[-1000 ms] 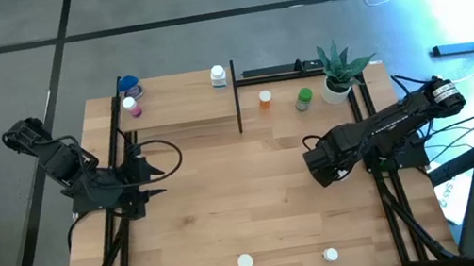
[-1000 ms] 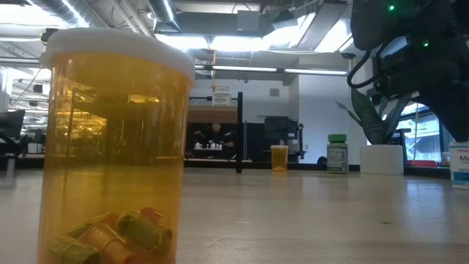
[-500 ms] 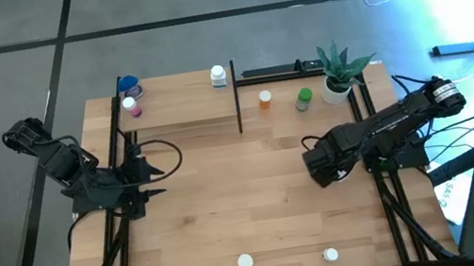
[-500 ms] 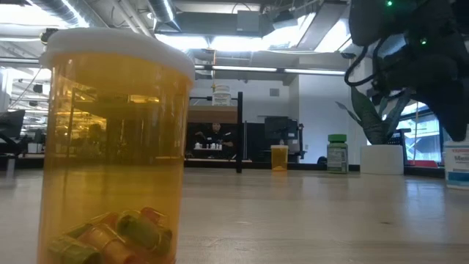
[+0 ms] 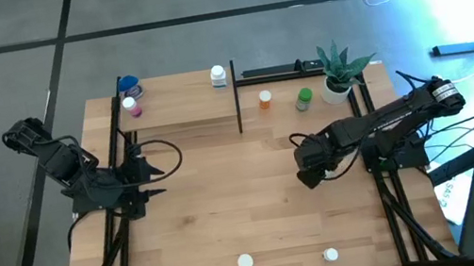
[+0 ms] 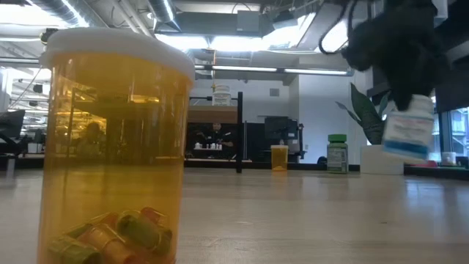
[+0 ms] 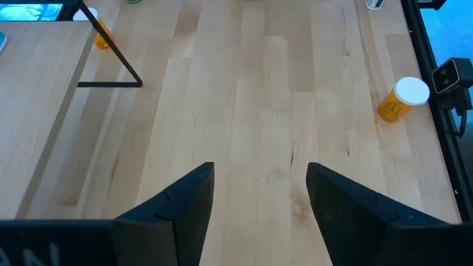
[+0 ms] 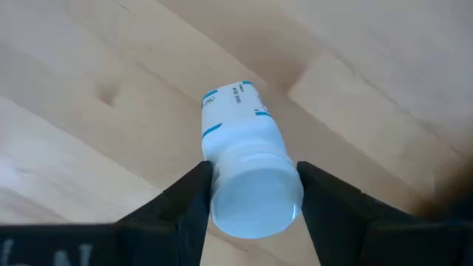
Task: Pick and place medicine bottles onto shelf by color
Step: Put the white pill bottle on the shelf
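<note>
High view: right tool (image 5: 307, 162) had shifted leftward across the worktop (image 5: 230, 210) from its spot near the right edge a second before, toward the middle. Left tool (image 5: 150, 173) waited unmoved at the left edge beside the shelf (image 5: 178, 110). On the shelf stood a blue bottle (image 5: 131, 88), a pink bottle (image 5: 129, 106) and a white bottle (image 5: 218, 76); an orange bottle (image 5: 265, 100) and a green bottle (image 5: 305, 98) stood right of the shelf, near the plant (image 5: 338, 67). Two more white caps showed at the near edge.

Low view: the carried bottle (image 6: 407, 130), earlier at the frame's right margin at worktop level, now hung clear above the wood, tilted, under the dark right arm. Judged: lift done, transport begun. A big orange bottle (image 6: 113, 147) filled the foreground.

Left wrist view: left fingers (image 7: 185, 207) spread, nothing between them; two orange bottles stood upright well ahead.

Right wrist view: right tool (image 8: 251, 196) pinched the carried bottle at its cap end, a white body with blue label marks, white cap toward the camera. Probable destination: beside the shelf's white bottle.
</note>
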Tool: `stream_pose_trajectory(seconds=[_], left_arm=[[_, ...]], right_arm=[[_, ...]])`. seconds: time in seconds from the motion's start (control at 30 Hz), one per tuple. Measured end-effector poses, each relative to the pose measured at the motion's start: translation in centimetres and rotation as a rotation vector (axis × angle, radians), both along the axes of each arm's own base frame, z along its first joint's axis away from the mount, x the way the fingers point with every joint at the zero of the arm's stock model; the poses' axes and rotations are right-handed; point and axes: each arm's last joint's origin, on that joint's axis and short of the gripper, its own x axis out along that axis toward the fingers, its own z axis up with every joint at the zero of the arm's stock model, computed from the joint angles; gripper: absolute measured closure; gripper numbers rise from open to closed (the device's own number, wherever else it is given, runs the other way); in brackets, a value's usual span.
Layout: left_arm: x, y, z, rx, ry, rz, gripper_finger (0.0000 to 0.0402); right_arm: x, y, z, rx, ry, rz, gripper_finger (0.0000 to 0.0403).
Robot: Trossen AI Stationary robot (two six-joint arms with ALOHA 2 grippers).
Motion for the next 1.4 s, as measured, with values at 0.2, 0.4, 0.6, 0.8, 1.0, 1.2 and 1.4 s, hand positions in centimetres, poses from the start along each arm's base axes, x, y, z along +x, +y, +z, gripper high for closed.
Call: stream_pose_trajectory(seconds=[0.2,0.4,0.6,0.8,1.0,1.2,1.4], left_arm=[[0.0,0.0,0.0,-0.002,0.001,0.003,0.0192],[0.0,0.0,0.0,-0.020,0.000,0.016,0.0192],[0.0,0.0,0.0,-0.023,0.000,0.019,0.0192],[0.0,0.0,0.0,-0.028,0.003,0.012,0.0192],[0.0,-0.1,-0.1,-0.051,0.021,-0.016,0.0192],[-0.1,-0.1,-0.1,-0.052,0.023,-0.019,0.0192],[0.0,-0.1,-0.1,-0.049,0.024,-0.021,0.0192]], right_arm=[[2.1,0.2,1.4,-0.060,-0.063,0.079,0.0216],[6.0,0.2,2.4,-0.099,-0.099,0.213,0.0216],[11.1,-0.1,2.8,-0.124,-0.125,0.351,0.0216],[15.2,-0.8,1.8,-0.113,-0.092,0.467,0.0216],[18.1,-1.3,0.3,-0.085,-0.096,0.557,0.0217],[19.3,-1.5,-1.9,-0.078,-0.038,0.605,0.0217],[19.3,-1.5,-2.6,-0.072,-0.006,0.630,0.0215]])
